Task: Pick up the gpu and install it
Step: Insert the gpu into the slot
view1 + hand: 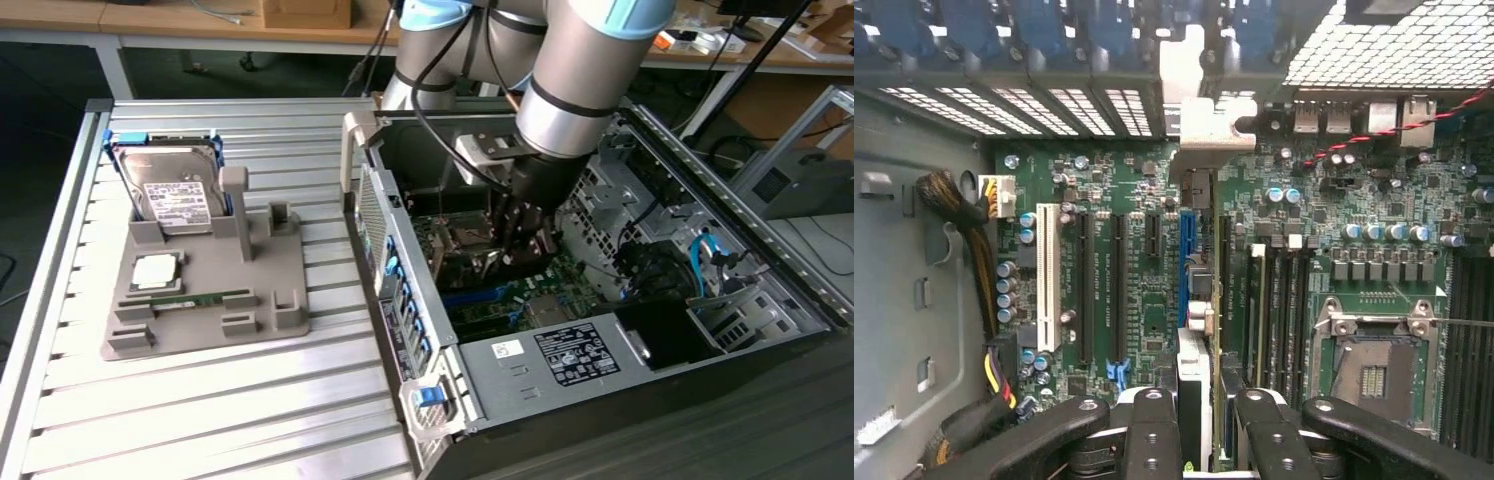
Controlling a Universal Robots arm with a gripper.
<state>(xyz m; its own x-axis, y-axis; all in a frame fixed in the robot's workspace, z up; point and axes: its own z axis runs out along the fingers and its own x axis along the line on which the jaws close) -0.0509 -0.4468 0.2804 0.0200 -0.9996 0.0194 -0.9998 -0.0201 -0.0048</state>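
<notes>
Inside the open computer case [627, 330], the hand [1199, 425] grips the gpu [1194, 300] edge-on, its fingers [1152, 430] closed on it, seemingly over the motherboard [1114, 270] slots.

My gripper [523, 232] hangs inside the open case [400, 250]; its side walls and the drive cage [641, 190] hem me in.

Even overhead light — case interior shadowed, wrist view slightly soft.
</notes>
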